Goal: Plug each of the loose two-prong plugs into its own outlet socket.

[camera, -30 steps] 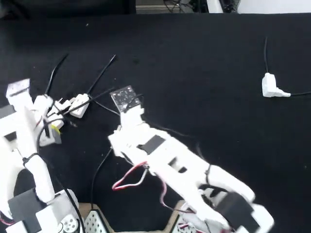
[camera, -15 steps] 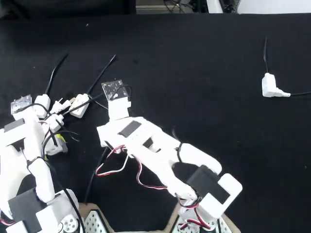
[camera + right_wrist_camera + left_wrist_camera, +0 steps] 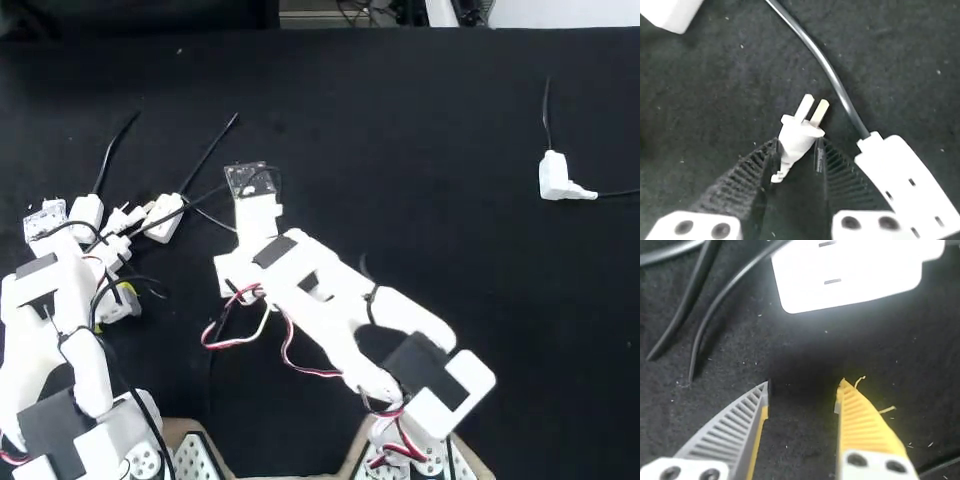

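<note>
My right gripper [image 3: 792, 155] has its black fingers part open around a white two-prong plug [image 3: 799, 131], prongs pointing away from the wrist. A white outlet socket [image 3: 907, 172] with a dark cable lies right beside it on the black cloth. In the high view the right gripper [image 3: 250, 184] sits near the sockets and plugs [image 3: 150, 215] bunched at the left. My left gripper [image 3: 802, 392] is open, its grey and yellow fingers low over bare cloth. A white outlet socket [image 3: 850, 270] with two slots lies just ahead of it.
A separate white plug block [image 3: 556, 177] with thin cables lies far right on the black table [image 3: 420, 120]. Black cables [image 3: 205, 155] run from the left cluster toward the back. Red and white arm wires [image 3: 240, 335] loop by the right arm's base.
The right arm turned its gripper and lowered it slightly, staying near the socket cluster. The left arm pulled back toward its base and now holds lower on the cloth.
</note>
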Controlling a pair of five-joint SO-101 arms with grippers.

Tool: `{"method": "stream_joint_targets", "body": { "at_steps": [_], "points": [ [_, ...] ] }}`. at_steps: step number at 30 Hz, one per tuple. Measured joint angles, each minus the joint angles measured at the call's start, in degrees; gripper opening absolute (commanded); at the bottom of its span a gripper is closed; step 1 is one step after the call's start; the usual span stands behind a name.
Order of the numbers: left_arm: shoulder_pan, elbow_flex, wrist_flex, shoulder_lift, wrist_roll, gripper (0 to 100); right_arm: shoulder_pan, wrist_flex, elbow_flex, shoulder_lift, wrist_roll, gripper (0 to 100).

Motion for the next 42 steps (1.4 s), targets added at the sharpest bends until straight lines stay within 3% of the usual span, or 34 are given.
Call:
{"method": "stream_joint_targets", "body": {
  "at_steps": [18,26,31,42],
  "points": [
    [0.0,0.0,0.0,0.0,0.6,22,-0.1,4.5,-7.9,6.6,-0.2,16.9],
    [0.0,0.0,0.0,0.0,0.6,22,0.2,5.1,-7.9,6.6,0.0,1.6],
    [0.0,0.0,0.0,0.0,0.6,22,0.2,6.0,-7.8,5.8,4.4,1.5],
    [0.0,0.0,0.0,0.0,0.6,22,2.6,20.3,-7.8,-11.2,16.4,1.5]
  ]
}}
